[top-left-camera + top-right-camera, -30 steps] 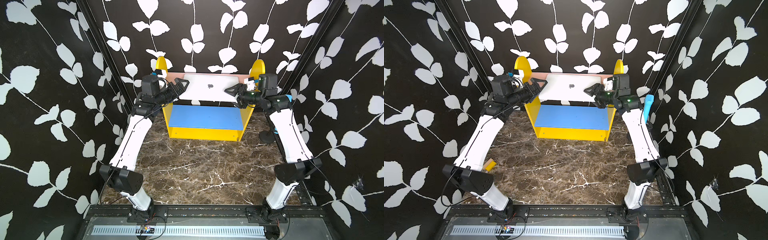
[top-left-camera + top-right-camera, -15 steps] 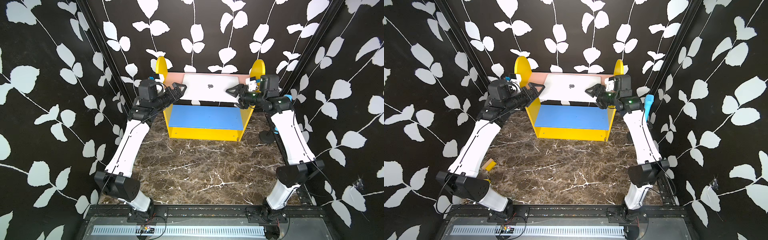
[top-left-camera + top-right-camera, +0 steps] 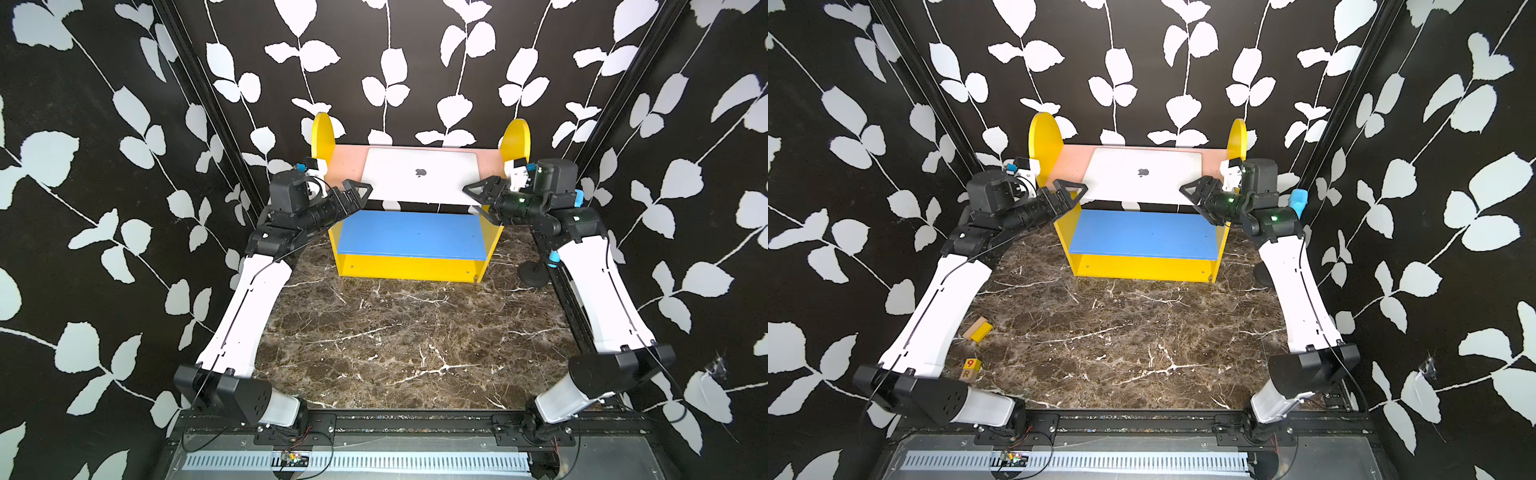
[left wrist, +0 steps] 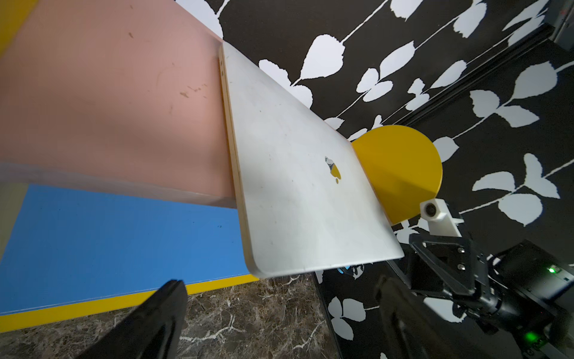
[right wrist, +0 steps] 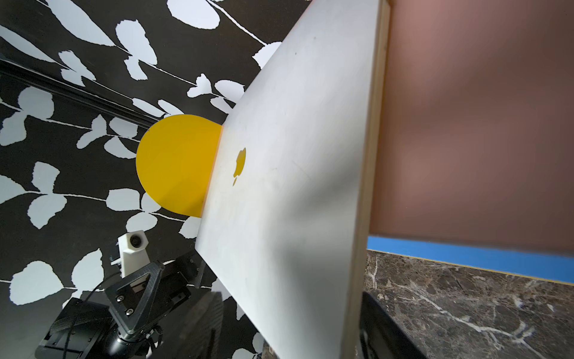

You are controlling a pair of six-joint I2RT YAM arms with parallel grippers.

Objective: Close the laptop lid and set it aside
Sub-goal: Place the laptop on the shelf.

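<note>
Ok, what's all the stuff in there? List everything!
table: one, brown marble, underneath.
shelf: one, yellow with pink and blue boards, table's back.
laptop: one, silver-white, closed, on the shelf's pink top.
wooden blocks: two, tan and yellow, table's front left.
stand: one, black, table's right side.
walls: three, black with white leaves, around.
left arm, right arm: two, white and black, either side.
left end effector: one, black, open, laptop's left corner.
right end effector: one, black, open, laptop's right corner.
</note>
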